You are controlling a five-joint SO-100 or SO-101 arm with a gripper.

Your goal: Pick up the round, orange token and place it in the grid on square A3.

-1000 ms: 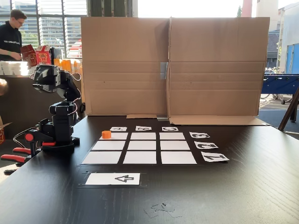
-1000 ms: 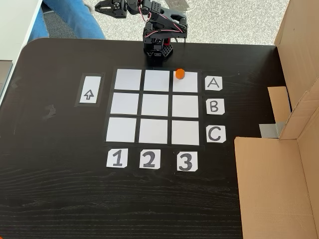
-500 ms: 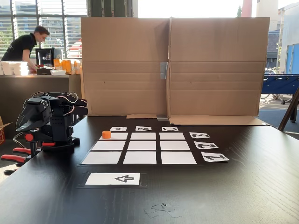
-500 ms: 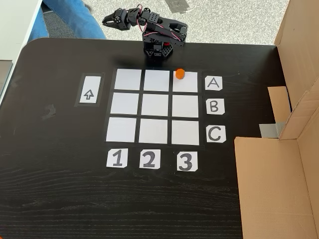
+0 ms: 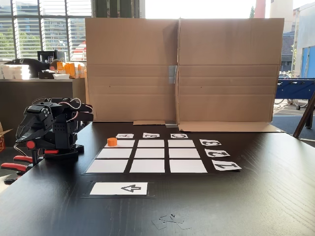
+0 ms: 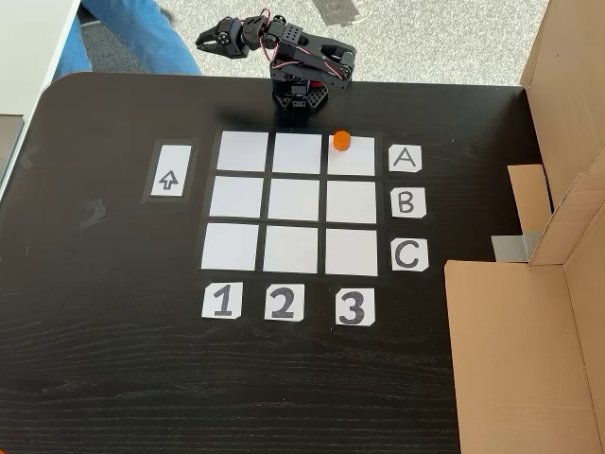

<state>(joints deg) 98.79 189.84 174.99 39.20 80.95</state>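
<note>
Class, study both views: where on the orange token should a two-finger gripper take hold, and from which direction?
Grip the token across its curved side wall, coming down from above. It stands upright on square A3, a short cylinder with bare paper around it, so fingers probably fit either side.

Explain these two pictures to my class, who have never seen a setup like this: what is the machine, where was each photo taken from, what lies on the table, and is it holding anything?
The black machine is a small robot arm clamped at the table's edge. Its claw, the gripper, is folded back beyond the table edge, apart from everything, and grips nothing; whether it is open or shut is hard to tell.

One photo is taken low from the table's side, the other from above.

On the dark table lies a grid of nine white paper squares, with letter cards A, B, C and number cards 1, 2, 3 beside it. A small orange token stands on the corner square lined up with A and 3. A separate arrow card and a cardboard screen are nearby.
</note>
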